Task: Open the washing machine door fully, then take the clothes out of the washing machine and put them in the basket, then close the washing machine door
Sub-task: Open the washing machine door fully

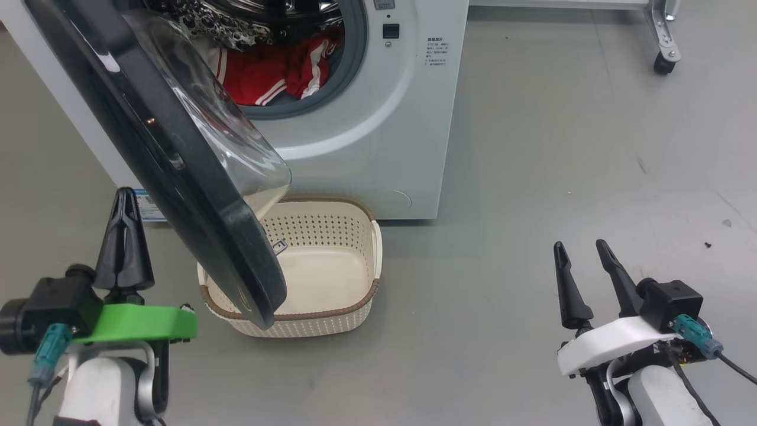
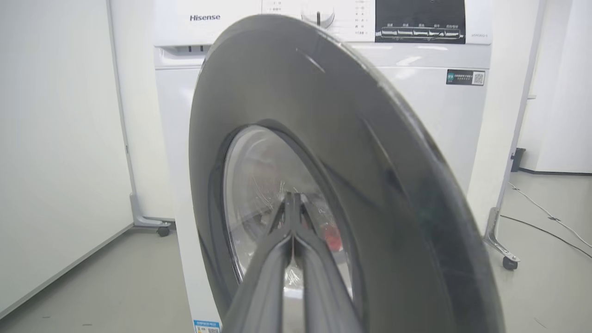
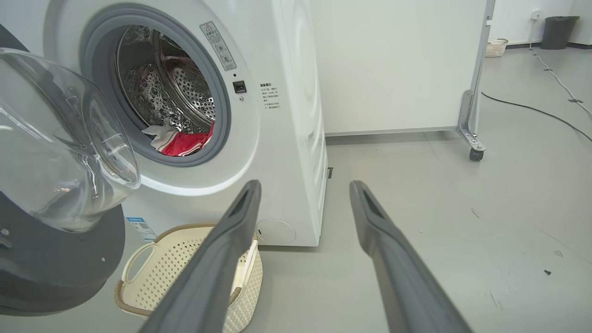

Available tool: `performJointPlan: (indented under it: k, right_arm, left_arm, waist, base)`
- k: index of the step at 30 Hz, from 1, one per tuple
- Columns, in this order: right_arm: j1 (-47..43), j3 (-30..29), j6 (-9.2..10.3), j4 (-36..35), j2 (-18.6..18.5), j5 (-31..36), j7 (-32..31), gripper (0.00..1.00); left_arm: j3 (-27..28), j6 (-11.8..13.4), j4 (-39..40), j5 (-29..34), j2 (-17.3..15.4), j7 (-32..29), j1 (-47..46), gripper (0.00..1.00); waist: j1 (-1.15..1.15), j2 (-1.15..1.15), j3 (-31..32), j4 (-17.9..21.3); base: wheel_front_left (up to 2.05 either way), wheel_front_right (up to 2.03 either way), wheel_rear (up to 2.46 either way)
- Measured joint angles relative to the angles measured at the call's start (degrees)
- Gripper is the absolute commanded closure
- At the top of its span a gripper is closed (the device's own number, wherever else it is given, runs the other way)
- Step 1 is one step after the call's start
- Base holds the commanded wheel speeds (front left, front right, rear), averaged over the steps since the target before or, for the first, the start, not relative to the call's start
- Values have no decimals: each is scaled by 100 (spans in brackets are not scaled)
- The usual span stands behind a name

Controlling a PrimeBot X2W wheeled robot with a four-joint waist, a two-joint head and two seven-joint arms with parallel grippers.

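Expect the washing machine door (image 1: 189,195), partway open over the basket (image 1: 319,325) on the floor (image 1: 532,177) at the foot of the washing machine (image 1: 384,130), to swing stiff and heavy; push its black rim, not the slick glass. Pinch the soft, limp clothes (image 1: 272,71) at the front lip of the drum (image 1: 225,23) by a fold. Note left claw (image 1: 125,201) clenched empty beside the door, right claw (image 1: 579,245) spread wide, well apart.

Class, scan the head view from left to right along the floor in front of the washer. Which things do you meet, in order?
left gripper → basket → right gripper
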State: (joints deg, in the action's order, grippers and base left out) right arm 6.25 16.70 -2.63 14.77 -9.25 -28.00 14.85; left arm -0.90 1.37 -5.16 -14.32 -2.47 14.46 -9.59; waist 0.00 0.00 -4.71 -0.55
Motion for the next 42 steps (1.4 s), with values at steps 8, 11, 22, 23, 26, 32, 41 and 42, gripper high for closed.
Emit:
performJointPlan:
  k: [8,11,22,23,26,32,41,42]
  right_arm:
    - [-40,-15,-60,67,42,44,0,0]
    - [-87,-19,-82,97,73,45,0,0]
    - [-99,-92,-135,155,156,103,0,0]
    - [-99,-96,-136,162,164,103,0,0]
    - [-106,-116,-146,167,203,138,0,0]
    - [-112,-229,-185,134,272,133,0,0]
    - [-188,-278,-202,138,288,147,0,0]
    - [-193,-282,-204,138,292,157,0,0]
  left_arm:
    - [41,-75,455,143,-69,25,-396,100]
    - [22,-123,619,157,-96,25,-516,100]
    - [-171,-256,1191,290,-196,31,-998,100]
    - [-211,-271,1201,294,-196,31,-1012,100]
    - [-352,-331,1238,301,-192,7,-1029,100]
    - [-657,-427,1315,333,-186,-189,-1035,100]
    - [-1224,-572,1285,334,-154,-564,-1003,100]
    - [-1263,-575,1273,334,-144,-602,-981,100]
  waist:
    - [0,0,98,18]
    - [0,0,131,31]
    - [0,0,214,67]
    - [0,0,222,69]
    - [0,0,250,76]
    - [0,0,257,82]
    - [0,0,212,71]
    - [0,0,207,70]
  base:
    - [0,0,0]
    - [0,0,0]
    - [0,0,0]
    - [0,0,0]
    - [0,0,0]
    - [0,0,0]
    - [0,0,0]
    - [0,0,0]
